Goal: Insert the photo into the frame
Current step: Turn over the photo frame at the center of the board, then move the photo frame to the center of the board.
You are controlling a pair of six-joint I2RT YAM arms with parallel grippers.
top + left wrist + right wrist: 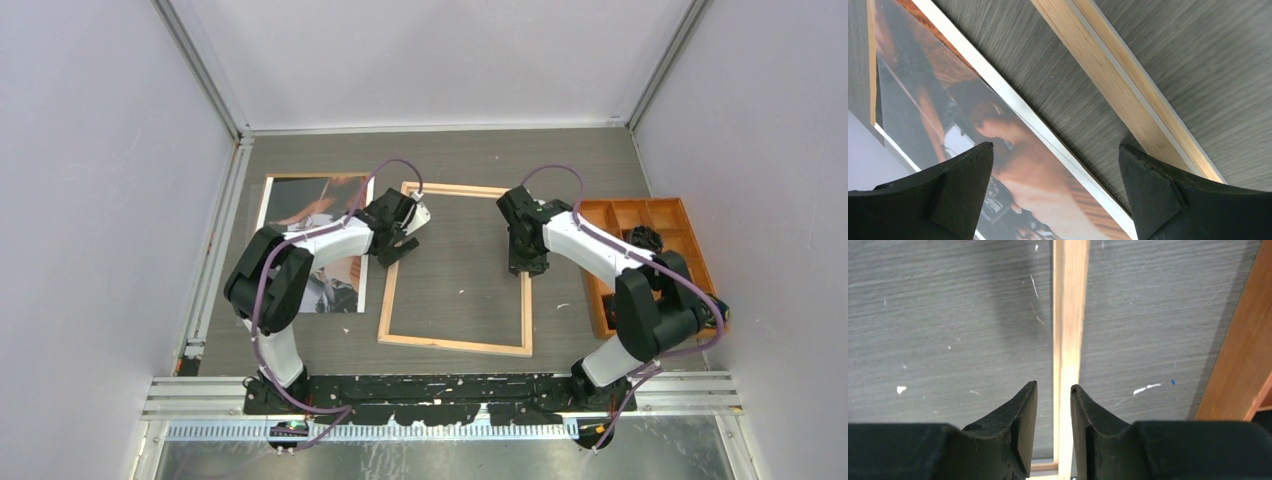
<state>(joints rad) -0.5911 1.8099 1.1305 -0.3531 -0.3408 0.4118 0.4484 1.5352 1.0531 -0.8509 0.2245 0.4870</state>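
Observation:
The frame [455,270] lies flat mid-table with its light wood back up. To its left lies the photo [310,240], picture side up. My left gripper [400,235] hangs open between the two. In the left wrist view, the left gripper [1055,150] has one finger over the photo [948,100] and the other over the frame's left rail [1113,75]. Nothing is between its jaws. My right gripper [527,262] stands on the frame's right rail. In the right wrist view, the right gripper [1054,385] straddles that rail [1068,315] with jaws narrow. A slit of table shows beside the left finger.
An orange compartment tray [630,202] sits at the right, close to the frame's right rail, and its wall shows as the tray [1243,355] in the right wrist view. A black item [645,238] lies in it. A thin brown edge [871,60] shows along the photo's far side. White walls enclose the table.

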